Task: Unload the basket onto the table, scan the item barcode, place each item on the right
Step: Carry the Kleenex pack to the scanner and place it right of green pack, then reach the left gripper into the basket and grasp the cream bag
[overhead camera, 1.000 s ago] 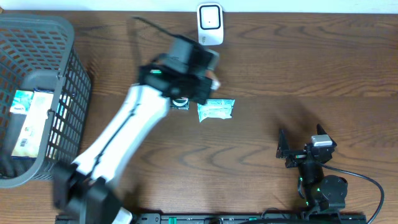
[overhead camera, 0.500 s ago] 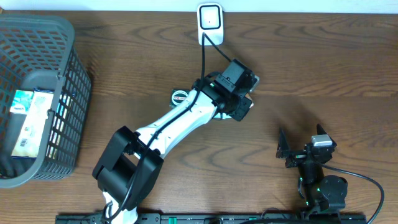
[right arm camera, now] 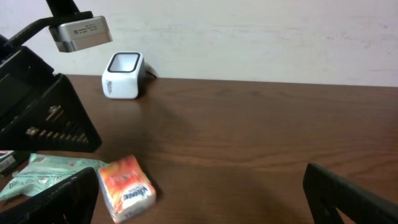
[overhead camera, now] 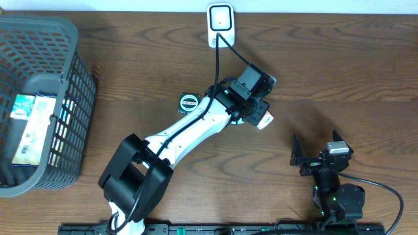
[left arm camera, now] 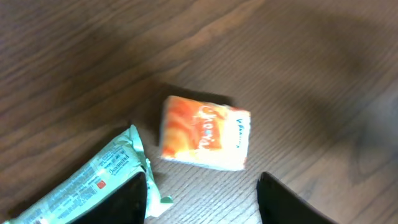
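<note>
An orange and white tissue pack (left arm camera: 205, 132) lies free on the wooden table, just ahead of my left gripper (left arm camera: 202, 202), whose jaws stand open with only bare wood between them. From overhead the pack (overhead camera: 265, 121) pokes out at the right of the left gripper (overhead camera: 256, 109). The white barcode scanner (overhead camera: 221, 25) stands at the table's back edge. My right gripper (right arm camera: 205, 205) is open and empty near the front right (overhead camera: 320, 160); the pack (right arm camera: 127, 186) lies close to its left finger.
A pale green wrapped packet (left arm camera: 93, 180) lies by the left finger (left arm camera: 134, 199). A small square dark green item (overhead camera: 189, 102) sits left of the arm. A grey mesh basket (overhead camera: 72, 39) holding boxes fills the left side.
The left arm swung right, away from the scanner side. Its gripper went from shut to open, and the orange pack now lies loose on the table.
</note>
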### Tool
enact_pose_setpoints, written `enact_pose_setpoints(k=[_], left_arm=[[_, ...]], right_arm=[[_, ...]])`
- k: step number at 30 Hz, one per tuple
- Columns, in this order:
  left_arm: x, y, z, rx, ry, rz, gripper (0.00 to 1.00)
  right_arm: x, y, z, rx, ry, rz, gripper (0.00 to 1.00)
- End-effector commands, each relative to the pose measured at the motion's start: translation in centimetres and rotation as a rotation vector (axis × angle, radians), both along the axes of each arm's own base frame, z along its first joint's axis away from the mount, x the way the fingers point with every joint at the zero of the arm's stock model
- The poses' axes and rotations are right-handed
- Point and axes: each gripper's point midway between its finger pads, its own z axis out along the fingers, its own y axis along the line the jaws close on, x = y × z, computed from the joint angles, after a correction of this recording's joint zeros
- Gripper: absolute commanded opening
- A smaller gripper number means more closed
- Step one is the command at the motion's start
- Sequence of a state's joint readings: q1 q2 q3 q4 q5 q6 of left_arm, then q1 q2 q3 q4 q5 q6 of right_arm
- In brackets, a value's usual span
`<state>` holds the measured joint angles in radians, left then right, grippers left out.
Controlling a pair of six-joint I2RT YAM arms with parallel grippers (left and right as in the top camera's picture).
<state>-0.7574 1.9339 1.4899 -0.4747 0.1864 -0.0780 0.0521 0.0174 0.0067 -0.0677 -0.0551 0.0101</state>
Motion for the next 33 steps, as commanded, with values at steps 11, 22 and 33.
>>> enact_pose_setpoints(k=[11,22,33], left_arm=[[4.0,3.8,7.9,-0.078,-0.115,0.112,0.76],[9.3,28.4,27.6,-0.206,-0.510,0.674,0.79],[2.4,52.3,24.0,0.037,-0.379,1.349,0.80]], right_arm=[[0.0,0.3,-0.1,-0.004,0.000,0.012,0.99],[0.0,0.3,-0.1,-0.004,0.000,0.012,0.99],[0.0,0.3,-0.1,-0.004,0.000,0.012,0.99]])
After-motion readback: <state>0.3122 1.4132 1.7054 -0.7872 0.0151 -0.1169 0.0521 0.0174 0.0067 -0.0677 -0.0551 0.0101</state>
